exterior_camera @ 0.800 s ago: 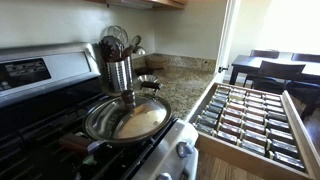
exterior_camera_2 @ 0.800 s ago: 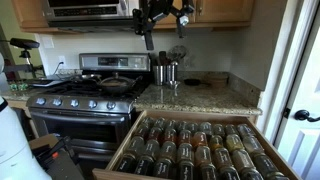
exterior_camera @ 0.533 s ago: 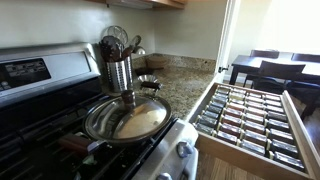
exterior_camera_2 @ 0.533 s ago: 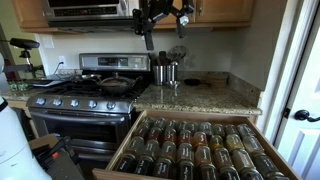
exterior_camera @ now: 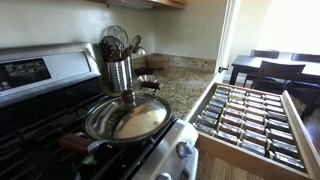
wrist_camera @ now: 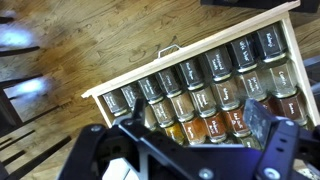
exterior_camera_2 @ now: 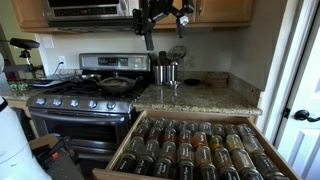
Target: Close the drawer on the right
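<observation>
Here, we see the wide shallow light-wood drawer [exterior_camera_2: 120, 150] with its pale front panel standing pulled well out beneath the speckled granite countertop [exterior_camera_2: 195, 98], across the lower centre and right of the frame. In both exterior views its inside is filled with angled rows of small dark-lidded spice jars [exterior_camera: 250, 115]. From the wrist camera we look down on the drawer's front edge [wrist_camera: 130, 78], which runs diagonally from middle left to upper right, with brown plank flooring [wrist_camera: 90, 40] beyond it in the upper left.

The black two-finger gripper [wrist_camera: 185, 142] fills the bottom of the wrist view, its jaws spread wide with nothing between them. It hangs well above the drawer and touches none of it. In an exterior view the dark robot arm [exterior_camera_2: 160, 14] sits at top centre, before the wooden cabinets.

Left of the drawer, a round steel frying pan [exterior_camera: 128, 120] rests on the black gas stove [exterior_camera_2: 85, 100], and a steel utensil canister [exterior_camera: 120, 72] stands behind it.
</observation>
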